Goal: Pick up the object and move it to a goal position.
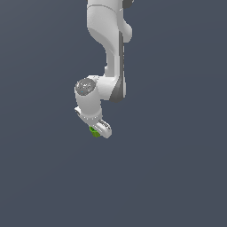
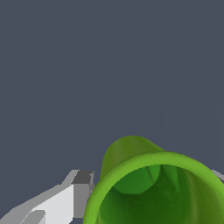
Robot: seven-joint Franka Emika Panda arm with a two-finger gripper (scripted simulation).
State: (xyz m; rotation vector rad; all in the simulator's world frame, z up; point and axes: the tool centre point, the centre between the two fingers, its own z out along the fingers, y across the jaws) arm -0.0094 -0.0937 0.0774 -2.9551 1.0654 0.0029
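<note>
Arm (image 1: 111, 53) comes down from the top of the exterior view, bends at the wrist, and ends w/ the claw (image 1: 99, 130) tilted toward that view's lower right. Nothing else around it but flat grey-blue backdrop; no table edge, no goal marker to be seen.

Claw: clenched on the cup (image 1: 94, 132), as far as I can judge. Wrist view shows one white finger (image 2: 65, 199) right against the cup's outer wall (image 2: 124, 153); the far finger is only a grey sliver at the frame edge, so contact on that side can't be confirmed.

Cup: tiny, green, sits between the fingertips, poking out on the exterior view's left side of the claw. Wrist view looks straight into its open mouth, darker inside, so its long axis runs roughly along the cam's line of sight, i.e. about in line w/ the fingers, not across them.

Judgement: pickup looks done, carry to goal is what's left. Which way the goal lies can't be told.
</note>
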